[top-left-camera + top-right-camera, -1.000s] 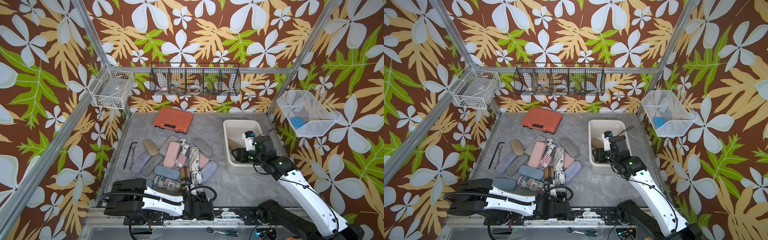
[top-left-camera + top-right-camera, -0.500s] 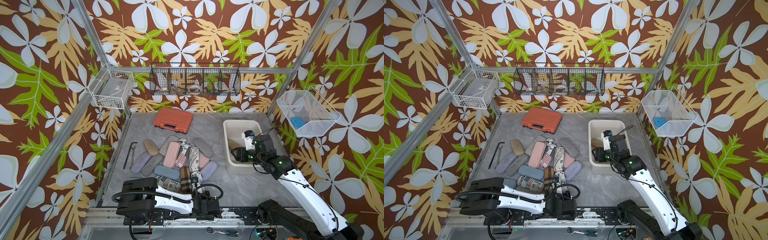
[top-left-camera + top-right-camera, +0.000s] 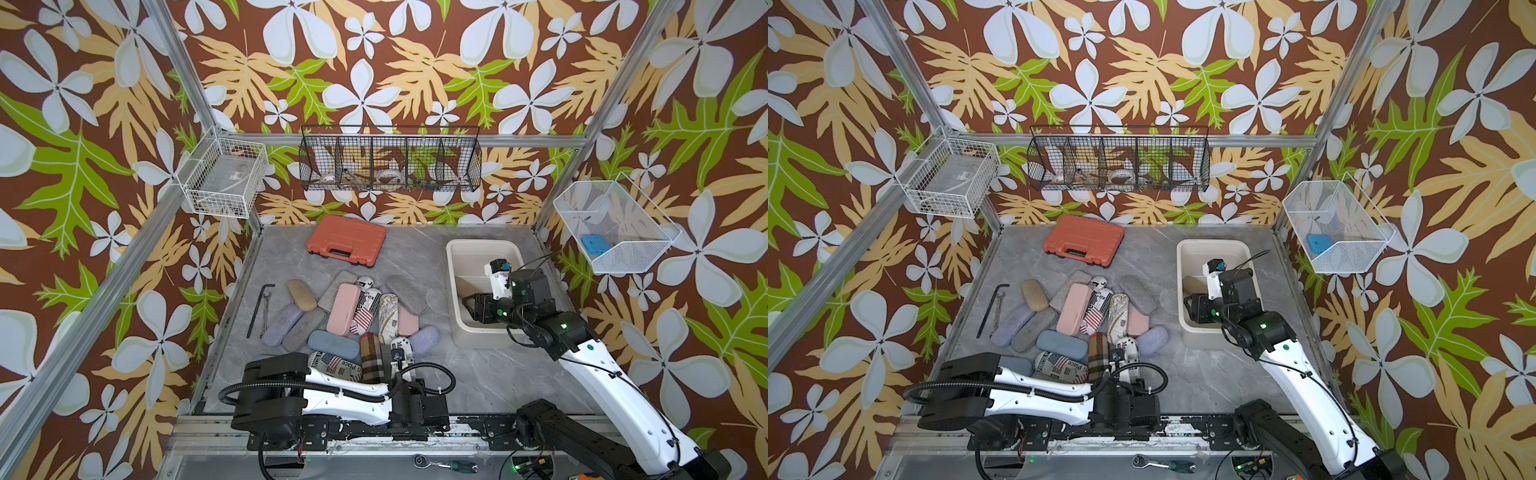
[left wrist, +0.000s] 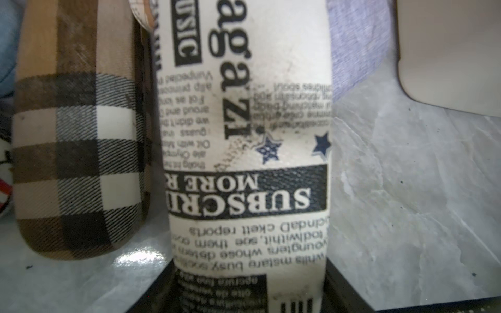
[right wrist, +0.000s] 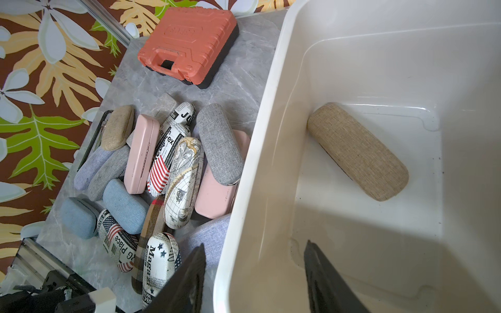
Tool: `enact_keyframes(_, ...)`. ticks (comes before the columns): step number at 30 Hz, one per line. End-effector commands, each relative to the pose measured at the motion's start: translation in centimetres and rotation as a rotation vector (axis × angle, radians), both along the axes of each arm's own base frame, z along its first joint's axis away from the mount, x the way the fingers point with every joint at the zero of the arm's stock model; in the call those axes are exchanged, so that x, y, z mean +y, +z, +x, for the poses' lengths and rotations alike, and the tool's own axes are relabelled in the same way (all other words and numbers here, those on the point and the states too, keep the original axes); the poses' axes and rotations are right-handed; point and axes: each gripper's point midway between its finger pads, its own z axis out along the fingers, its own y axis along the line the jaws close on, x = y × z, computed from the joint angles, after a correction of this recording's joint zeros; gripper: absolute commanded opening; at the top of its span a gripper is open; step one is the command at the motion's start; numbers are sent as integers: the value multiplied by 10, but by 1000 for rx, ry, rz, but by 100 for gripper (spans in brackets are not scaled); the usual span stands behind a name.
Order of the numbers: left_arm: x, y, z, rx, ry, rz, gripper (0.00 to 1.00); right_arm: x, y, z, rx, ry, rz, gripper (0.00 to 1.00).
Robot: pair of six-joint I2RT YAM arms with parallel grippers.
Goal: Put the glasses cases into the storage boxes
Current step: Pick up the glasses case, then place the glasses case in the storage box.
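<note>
Currently, one tan woven case point(image 5: 357, 151) is contained in cream tub point(image 5: 271, 135), at right. Magazine-print case point(image 4: 244, 162), near centre, is clamped by left gripper point(image 4: 249, 298). Right gripper point(image 5: 254, 271) is held wide, empty, astride tub's left wall.

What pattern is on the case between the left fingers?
The case has cream newspaper print with black headlines and blue stars; clearest in the left wrist view.

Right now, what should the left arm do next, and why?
Probably lift straight up: the left gripper has its fingers against both sides of the newspaper-print case, lying beside the plaid case, and the cream tub holds just one tan case.
</note>
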Motion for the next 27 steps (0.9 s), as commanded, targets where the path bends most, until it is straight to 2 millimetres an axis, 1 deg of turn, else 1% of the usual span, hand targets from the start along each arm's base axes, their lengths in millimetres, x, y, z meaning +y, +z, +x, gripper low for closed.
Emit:
enact_keyframes(1,7,13,8,-53,-9,46,58,5,8,-1,-9,16,24,56)
enact_keyframes(5,-1,31,10,-77,-32,15,57,9,20,-2,-26,34,48,56)
enact_keyframes(7,-8,47,12,-107,-59,-18,57,11,29,-2,-40,46,63,56)
enact_keyframes(12,-23,88,20,-197,-140,-127,58,19,44,-1,-55,75,100,57)
enact_keyframes(14,-29,102,24,-234,-191,-179,58,24,49,-2,-56,94,126,57)
enact_keyframes(16,-30,119,30,-281,-229,-253,58,32,56,-3,-59,116,154,57)
enact_keyframes(18,-26,132,37,-323,-250,-337,58,40,63,-5,-65,135,164,58)
enact_keyframes(21,-10,147,51,-386,-260,-449,58,60,72,-9,-74,173,172,59)
enact_keyframes(24,4,156,63,-427,-281,-489,58,87,74,-15,-66,222,183,60)
enact_keyframes(27,16,161,76,-450,-270,-477,58,121,74,-23,-55,295,216,63)
